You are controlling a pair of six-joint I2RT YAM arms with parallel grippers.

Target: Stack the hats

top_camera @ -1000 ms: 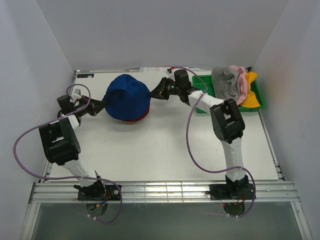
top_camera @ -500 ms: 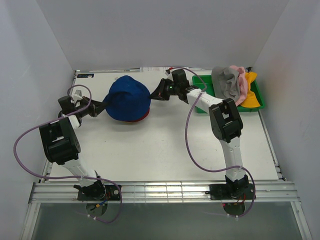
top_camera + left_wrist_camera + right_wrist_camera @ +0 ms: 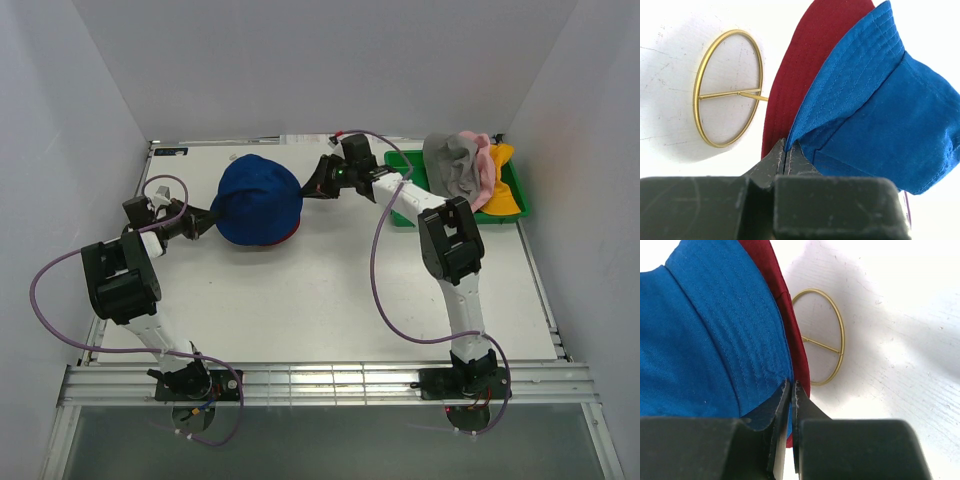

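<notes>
Soft blue hat [image 3: 257, 197], stitched floppy brim, domed over dark red hat [image 3: 283, 238] near table's [image 3: 330, 290] far edge, left gripper [image 3: 205, 217] clamped on its left brim, right gripper [image 3: 312, 188] clamped on its right, 3 other hats [image 3: 452, 168] in green tray [image 3: 405, 215], far right corner

The near half of the tabletop [image 3: 320, 300] lies open between the two arms. Toward the far edge, the blue hat [image 3: 257, 200] over the dark red hat [image 3: 280, 238] blocks passage, with the left tool [image 3: 205, 220] and right tool [image 3: 312, 188] clamped on its brim at either side. A wire ring [image 3: 729, 87] lies flat between the left tool and the right. The green tray [image 3: 402, 218] fills the far right corner, piled high with the grey hat [image 3: 450, 165], pink hat [image 3: 485, 165] and yellow-orange hat [image 3: 505, 197].
</notes>
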